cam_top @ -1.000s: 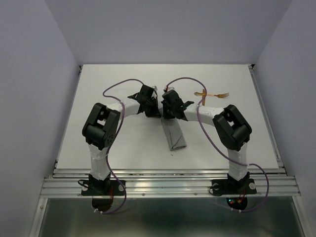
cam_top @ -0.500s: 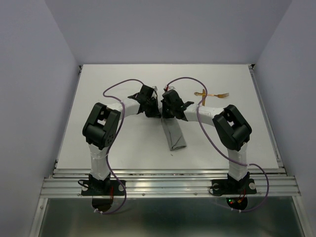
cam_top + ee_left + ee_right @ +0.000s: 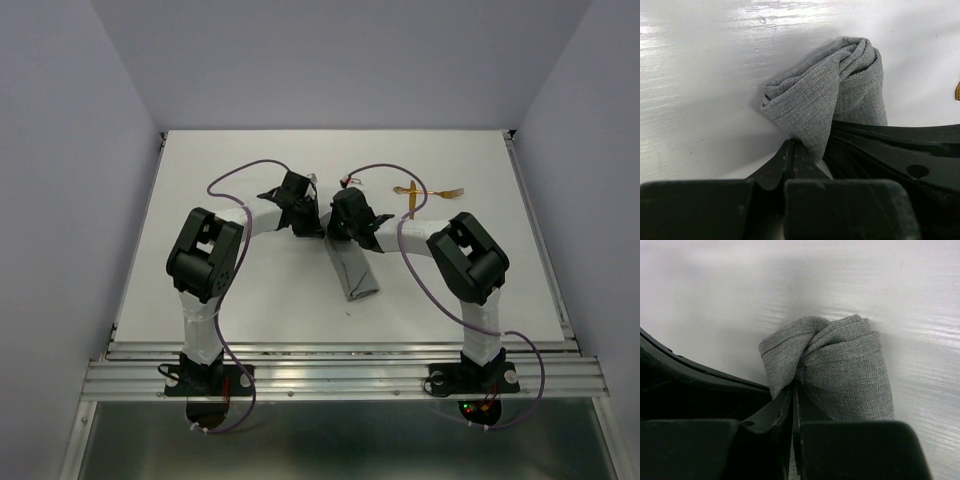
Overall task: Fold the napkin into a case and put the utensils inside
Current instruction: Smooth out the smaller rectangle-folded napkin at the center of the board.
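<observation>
The white table (image 3: 250, 300) has a smooth, slightly glossy, brushed-looking surface. Pale walls (image 3: 70, 200) enclose it on three sides. Purple cables (image 3: 240, 175) loop above both forearms.

The utensils (image 3: 430, 192), thin, shiny and golden-orange, lie at the far right of the table, well apart from the cloth. The fork's tines point right.

The napkin (image 3: 357, 276) is a mid-grey woven cloth, folded into a narrow oblong strip at mid-table, its near end flat on the surface. From above, both wrist heads cover its far end.

The wrist views show that end bunched into soft rolled folds. The left gripper (image 3: 792, 149) has its black jaws together, clamped on a fold of the cloth. The right gripper (image 3: 794, 392) is likewise pinched on the neighbouring fold, jaws nearly touching.
</observation>
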